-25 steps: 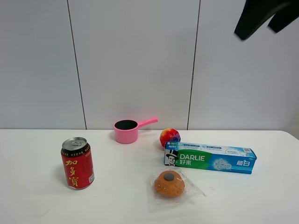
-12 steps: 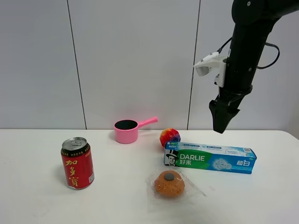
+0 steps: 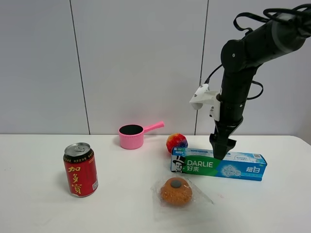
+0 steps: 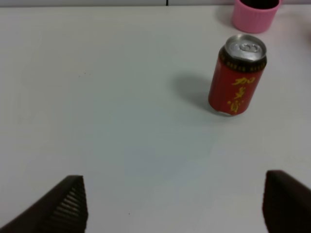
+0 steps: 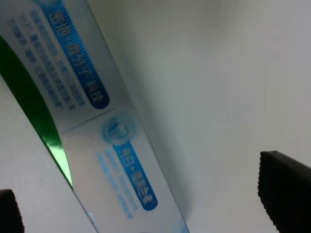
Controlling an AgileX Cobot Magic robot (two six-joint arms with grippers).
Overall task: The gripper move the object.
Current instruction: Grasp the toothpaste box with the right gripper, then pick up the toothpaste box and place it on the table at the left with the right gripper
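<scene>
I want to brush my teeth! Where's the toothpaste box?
In the high view the toothpaste box lies on the right of the table, its left end just in front of the rainbow ball and behind the wrapped bun.

Long rectangular cardboard toothpaste box (image 3: pixel 218 165): teal-blue and green, white "DARLIE" lettering, black-and-white top-hatted face. Cylindrical metal drink can (image 3: pixel 80 170): red, yellow characters, black upper band, silver lid. Small plastic handled pot (image 3: pixel 132 136): pink, dark inside. Small round ball (image 3: pixel 177 142): rainbow-mottled. Clear-wrapped round bun (image 3: pixel 176 190): orange-brown, grey centre spot. Flat table (image 3: pixel 39 208): plain white. Tapered right pincer (image 3: pixel 219 153): black.
</scene>
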